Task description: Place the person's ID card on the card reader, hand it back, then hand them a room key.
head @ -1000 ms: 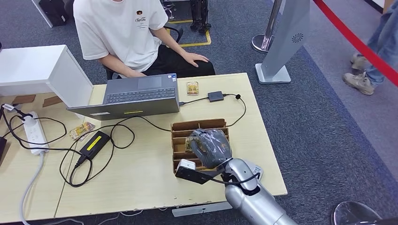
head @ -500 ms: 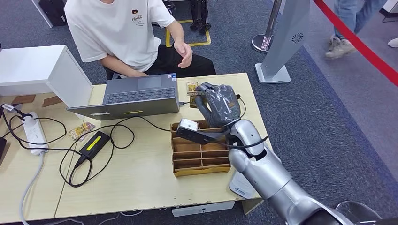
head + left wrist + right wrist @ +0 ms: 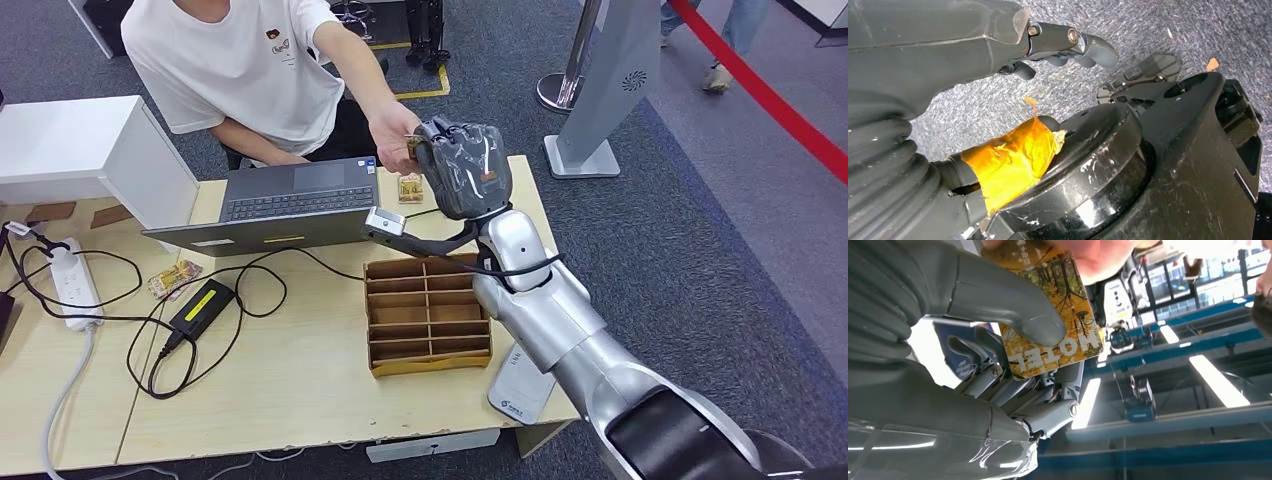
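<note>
The right hand [image 3: 468, 165] has gone up from the cardboard box [image 3: 428, 312] and now reaches out over the far edge of the counter [image 3: 300, 370]. It pinches a room key [image 3: 1050, 315] between its thick grey thumb and dark fingers [image 3: 998, 385]. The key is a flat, shiny card with yellow trees and the word HOTEL on it. The person [image 3: 240, 70] has leaned in, and the person's hand [image 3: 395, 135] now touches the card's other end. The box is brown with several long, narrow slots. A grey laptop [image 3: 290, 205] sits open beside it. The left hand [image 3: 948, 65] hangs over speckled grey carpet [image 3: 1148, 30], fingers apart, holding nothing.
</note>
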